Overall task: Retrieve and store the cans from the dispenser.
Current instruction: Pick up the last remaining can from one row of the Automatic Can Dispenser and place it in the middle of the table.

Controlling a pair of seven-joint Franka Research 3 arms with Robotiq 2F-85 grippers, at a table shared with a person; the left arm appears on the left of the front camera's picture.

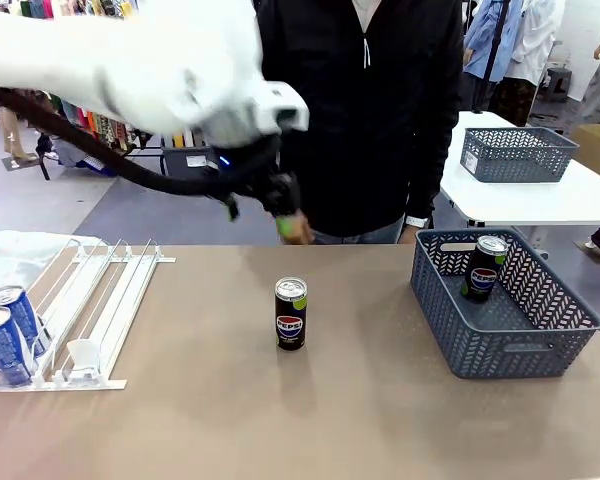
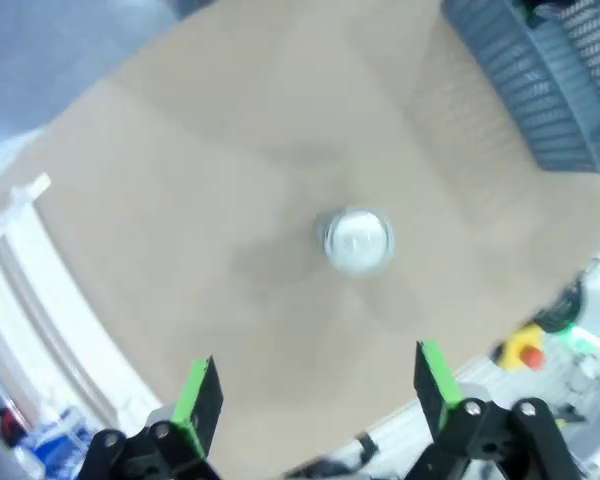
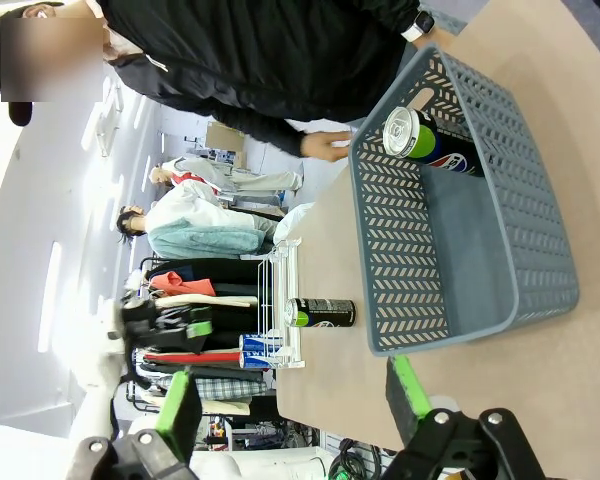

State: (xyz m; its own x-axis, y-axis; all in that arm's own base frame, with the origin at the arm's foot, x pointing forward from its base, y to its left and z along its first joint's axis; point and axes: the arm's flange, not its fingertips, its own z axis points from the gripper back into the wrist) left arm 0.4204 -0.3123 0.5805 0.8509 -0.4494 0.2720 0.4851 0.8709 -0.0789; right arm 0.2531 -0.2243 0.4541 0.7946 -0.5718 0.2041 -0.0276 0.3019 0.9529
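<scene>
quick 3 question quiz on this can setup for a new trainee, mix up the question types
1. True or false: the basket holds a black can.
2. How many blue cans sit in the dispenser? A one, B two, C four.
3. Fill in: the left hand hovers above the green-topped can on the table with its jaws ___.

Key: 1 true; 2 B; 3 open.
</scene>
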